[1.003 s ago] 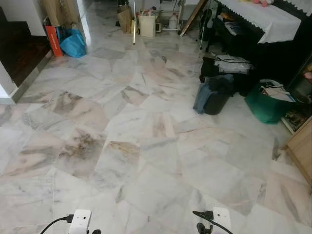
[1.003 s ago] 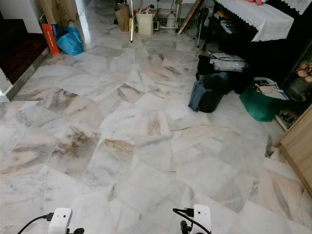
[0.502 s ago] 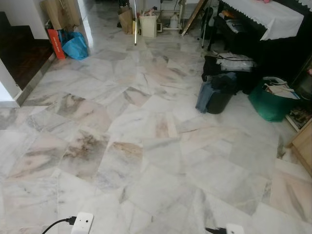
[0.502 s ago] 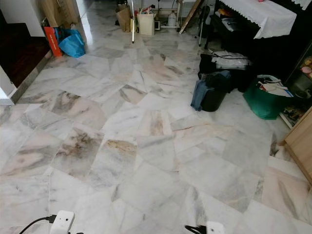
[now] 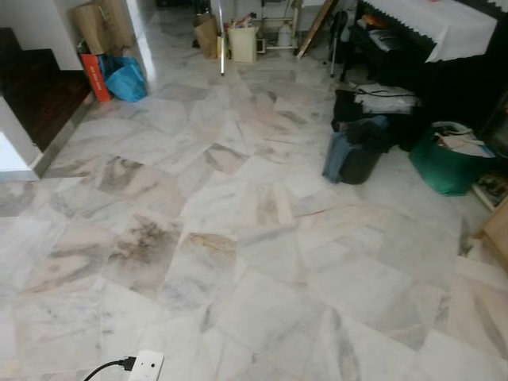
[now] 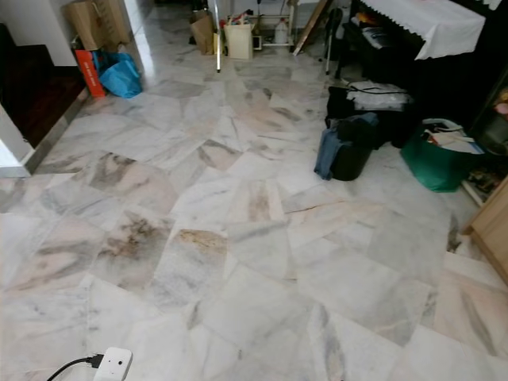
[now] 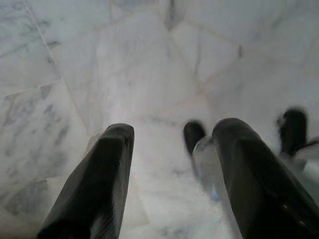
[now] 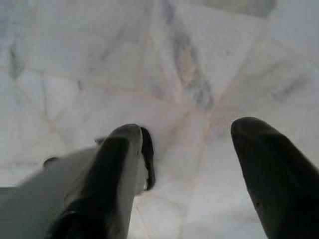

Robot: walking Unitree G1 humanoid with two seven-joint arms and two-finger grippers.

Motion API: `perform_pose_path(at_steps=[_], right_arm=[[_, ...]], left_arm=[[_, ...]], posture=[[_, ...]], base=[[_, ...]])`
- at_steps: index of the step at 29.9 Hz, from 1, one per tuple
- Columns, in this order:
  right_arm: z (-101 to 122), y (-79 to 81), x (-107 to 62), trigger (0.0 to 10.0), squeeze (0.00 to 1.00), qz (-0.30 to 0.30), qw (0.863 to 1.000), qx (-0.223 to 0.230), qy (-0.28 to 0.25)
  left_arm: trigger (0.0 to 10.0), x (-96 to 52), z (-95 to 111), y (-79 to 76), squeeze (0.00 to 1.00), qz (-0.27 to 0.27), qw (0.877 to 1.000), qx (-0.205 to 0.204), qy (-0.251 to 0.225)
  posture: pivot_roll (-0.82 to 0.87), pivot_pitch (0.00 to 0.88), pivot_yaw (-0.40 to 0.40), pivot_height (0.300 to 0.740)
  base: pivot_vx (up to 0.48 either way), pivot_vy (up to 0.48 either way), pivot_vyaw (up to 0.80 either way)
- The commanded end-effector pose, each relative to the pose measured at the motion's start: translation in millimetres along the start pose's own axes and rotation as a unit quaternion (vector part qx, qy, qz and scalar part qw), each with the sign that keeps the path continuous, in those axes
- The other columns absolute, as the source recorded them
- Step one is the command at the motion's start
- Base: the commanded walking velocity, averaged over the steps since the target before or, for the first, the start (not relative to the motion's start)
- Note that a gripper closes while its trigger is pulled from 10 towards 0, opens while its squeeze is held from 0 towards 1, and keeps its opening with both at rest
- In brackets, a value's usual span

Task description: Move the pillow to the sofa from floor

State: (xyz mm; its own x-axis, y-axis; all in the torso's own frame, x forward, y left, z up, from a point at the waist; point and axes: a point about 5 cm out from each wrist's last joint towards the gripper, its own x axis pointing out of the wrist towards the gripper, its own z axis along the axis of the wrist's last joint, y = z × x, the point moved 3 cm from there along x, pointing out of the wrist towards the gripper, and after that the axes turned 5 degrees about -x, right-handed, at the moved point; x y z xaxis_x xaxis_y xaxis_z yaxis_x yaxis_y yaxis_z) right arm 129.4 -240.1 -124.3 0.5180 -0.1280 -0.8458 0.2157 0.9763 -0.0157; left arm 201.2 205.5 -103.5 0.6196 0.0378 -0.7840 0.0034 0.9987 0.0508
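Pale marble floor [image 5: 254,238] stretches ahead of me. My left arm's white wrist unit [image 5: 147,367] with its black cable sits at the bottom edge of the eye views. In the left wrist view my left gripper [image 7: 175,130] hangs open over bare marble, nothing between its black fingers [image 7: 107,179]. My right gripper [image 8: 188,129] is likewise open above the floor, holding nothing. Blurred parts of the other arm show just beyond each gripper.
At the right stand a black bag draped with jeans [image 5: 355,151], a green bag [image 5: 448,163] and a dark table with a white cloth [image 5: 444,24]. A blue plastic bag [image 5: 125,78] and an orange box [image 5: 95,73] lie far left by a dark step [image 5: 36,87].
The whole view has shifted slightly, so the camera moved. Both white wrist units sank toward the bottom edge, and the right one dropped out of the picture.
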Motion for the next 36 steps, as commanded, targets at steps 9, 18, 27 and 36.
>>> perform_pose_path(at_steps=[9, 18, 27, 36], right_arm=[[20, 33.5, 8.1, 10.0, 0.00, 0.040, 0.998, -0.036, -0.017], [28, 13.6, 7.6, 10.0, 0.00, 0.018, 0.999, -0.015, -0.025], [39, 48.8, 11.8, 10.0, 0.00, 0.049, 0.997, -0.028, -0.044], [56, 63.2, 13.7, 10.0, 0.00, 0.061, 0.995, -0.032, -0.067]], left_arm=[[10.0, 5.7, 40, 8.2, 0.00, 0.024, 0.996, -0.064, -0.053], [10.0, 2.2, 17, 11.1, 0.00, 0.024, 0.998, -0.062, -0.021], [10.0, -0.1, 10, 17.7, 0.00, 0.037, 0.997, -0.072, -0.017], [10.0, -0.6, 11, 19.6, 0.00, 0.034, 0.997, -0.071, -0.024]], posture=[[0.08, 0.000, -0.051, 0.740], [0.07, 0.000, -0.034, 0.740], [0.11, 0.000, -0.049, 0.740], [0.10, 0.000, -0.038, 0.740]], base=[[0.000, 0.000, 0.00], [0.000, 0.000, 0.00], [0.000, 0.000, 0.00], [0.000, 0.000, 0.00]])
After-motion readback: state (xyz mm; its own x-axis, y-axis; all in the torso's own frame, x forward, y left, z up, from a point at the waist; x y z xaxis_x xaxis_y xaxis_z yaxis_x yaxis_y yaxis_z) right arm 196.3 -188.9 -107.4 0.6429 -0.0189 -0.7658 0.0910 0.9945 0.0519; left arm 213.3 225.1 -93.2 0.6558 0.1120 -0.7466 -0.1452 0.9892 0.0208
